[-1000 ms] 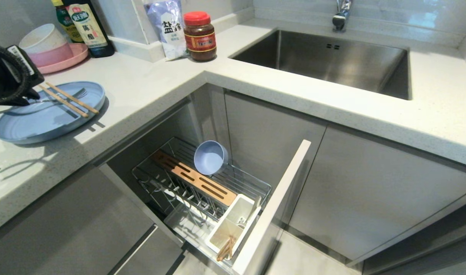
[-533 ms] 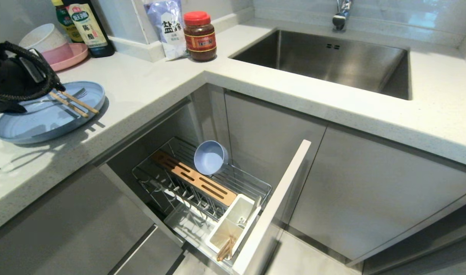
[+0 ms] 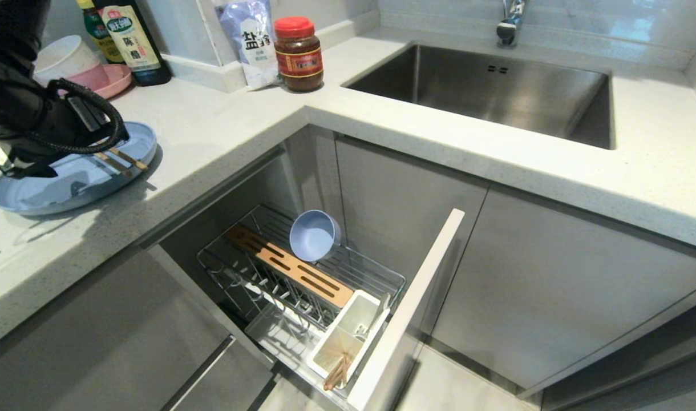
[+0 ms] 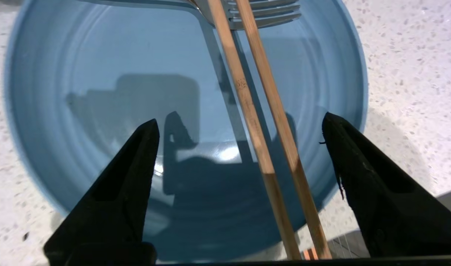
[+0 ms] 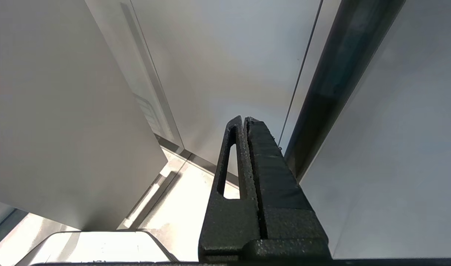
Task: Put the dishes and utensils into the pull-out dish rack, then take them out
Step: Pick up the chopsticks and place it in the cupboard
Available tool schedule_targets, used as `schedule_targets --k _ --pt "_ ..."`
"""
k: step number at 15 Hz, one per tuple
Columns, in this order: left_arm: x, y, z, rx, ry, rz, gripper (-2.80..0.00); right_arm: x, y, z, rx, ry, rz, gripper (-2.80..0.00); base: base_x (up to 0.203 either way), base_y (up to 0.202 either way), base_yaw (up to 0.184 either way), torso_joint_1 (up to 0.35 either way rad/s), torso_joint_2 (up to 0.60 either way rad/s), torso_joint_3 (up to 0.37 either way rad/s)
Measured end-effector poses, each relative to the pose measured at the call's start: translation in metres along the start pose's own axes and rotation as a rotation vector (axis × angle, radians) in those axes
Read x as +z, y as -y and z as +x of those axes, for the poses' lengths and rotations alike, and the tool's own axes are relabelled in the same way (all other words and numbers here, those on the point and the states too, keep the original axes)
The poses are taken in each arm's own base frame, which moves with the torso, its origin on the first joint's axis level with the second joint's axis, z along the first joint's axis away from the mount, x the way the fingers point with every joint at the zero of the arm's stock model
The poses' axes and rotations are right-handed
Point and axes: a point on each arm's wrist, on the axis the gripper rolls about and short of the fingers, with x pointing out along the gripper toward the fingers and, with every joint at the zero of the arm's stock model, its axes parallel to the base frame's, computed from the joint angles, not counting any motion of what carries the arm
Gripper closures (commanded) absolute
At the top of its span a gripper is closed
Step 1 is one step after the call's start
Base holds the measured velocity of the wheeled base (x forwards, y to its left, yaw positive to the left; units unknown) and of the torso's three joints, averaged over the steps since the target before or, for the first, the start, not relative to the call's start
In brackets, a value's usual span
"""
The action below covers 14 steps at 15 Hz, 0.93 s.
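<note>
In the head view, the left claw (image 3: 40,154) is hanging over the pale blue plate (image 3: 120,165) on the desk (image 3: 222,125), hiding most of the chopsticks (image 3: 122,160) lying across it. The small blue bowl (image 3: 314,235) is leaning on its side in the pull-out dish rack (image 3: 376,279), near the white caddy (image 3: 348,334).

In the left wrist view, the claw (image 4: 240,127) is standing with its fingers (image 4: 136,155) wide apart, empty, straddling the chopsticks (image 4: 258,122); these are resting on the fork (image 4: 258,16) and crossing the plate (image 4: 81,111). The sticks are looking light, stiff and prone to roll, so pinching both together near mid-length seems safest. The plate is likely slick, best taken by its rim.

In the right wrist view, the right claw (image 5: 244,122) is parked beside cabinet fronts, its fingers pressed together.
</note>
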Motion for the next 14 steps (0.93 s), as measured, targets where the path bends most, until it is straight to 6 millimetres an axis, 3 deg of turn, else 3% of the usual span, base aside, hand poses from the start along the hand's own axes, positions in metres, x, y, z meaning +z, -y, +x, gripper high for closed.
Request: schedule_targets --k 14 --pt "-0.005 0.007 0.016 0.021 -0.018 0.014 -2.8 0.0 0.0 0.0 0.0 0.0 0.0 0.0 0.0 0.0 0.0 0.0 0.0 0.0"
